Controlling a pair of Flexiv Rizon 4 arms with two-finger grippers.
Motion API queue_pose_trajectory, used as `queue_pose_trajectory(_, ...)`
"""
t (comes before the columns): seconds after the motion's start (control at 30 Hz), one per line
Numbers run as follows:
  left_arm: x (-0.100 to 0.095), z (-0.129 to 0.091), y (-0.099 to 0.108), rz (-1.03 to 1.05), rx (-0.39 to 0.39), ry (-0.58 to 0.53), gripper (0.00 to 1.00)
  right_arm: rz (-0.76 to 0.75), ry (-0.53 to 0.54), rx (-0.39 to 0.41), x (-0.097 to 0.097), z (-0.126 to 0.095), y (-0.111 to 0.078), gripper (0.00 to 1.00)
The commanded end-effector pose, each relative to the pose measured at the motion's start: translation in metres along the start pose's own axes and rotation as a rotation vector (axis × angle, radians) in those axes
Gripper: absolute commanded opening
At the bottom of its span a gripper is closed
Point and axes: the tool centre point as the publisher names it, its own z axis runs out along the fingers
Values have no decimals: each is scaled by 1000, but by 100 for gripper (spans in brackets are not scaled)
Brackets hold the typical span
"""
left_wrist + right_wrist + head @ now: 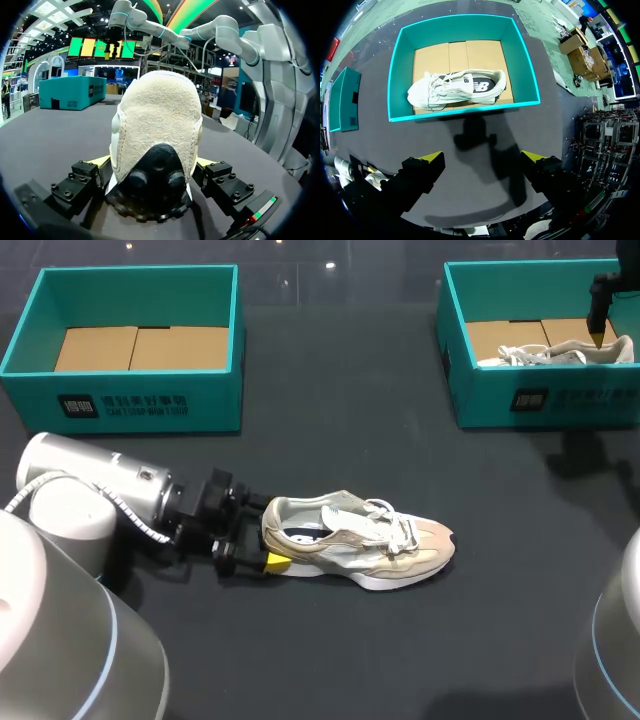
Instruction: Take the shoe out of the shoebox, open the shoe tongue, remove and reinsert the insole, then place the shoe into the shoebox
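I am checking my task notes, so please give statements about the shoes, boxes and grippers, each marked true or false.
1. The left box holds a shoe. False: only its cardboard floor shows.
2. The beige shoe lies on the table, outside both boxes. True.
3. The right gripper holds a shoe. False: it is open and empty; the white shoe lies in the right box.
4. The beige shoe's heel is between the left gripper's fingers. True.

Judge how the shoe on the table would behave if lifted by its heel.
Probably light: the shoe looks like a mesh and foam trainer. Held at the heel alone by the left gripper, its toe would likely droop. The loose laces should flop.
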Motion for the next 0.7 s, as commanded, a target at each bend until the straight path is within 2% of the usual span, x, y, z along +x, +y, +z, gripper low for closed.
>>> queue_pose_trajectory(0.03, 1, 5, 2, 3, -3, -19, 100, 1, 0, -1, 0, 0, -1, 100)
queue_pose_trajectory(0.27, -4, 8, 4, 7, -4, -33, 100, 1, 0, -1, 0, 0, -1, 100)
queue_pose_trajectory(0.7, -2, 12, 1, 20, 15, -12, 100, 1, 0, -1, 0, 0, -1, 100)
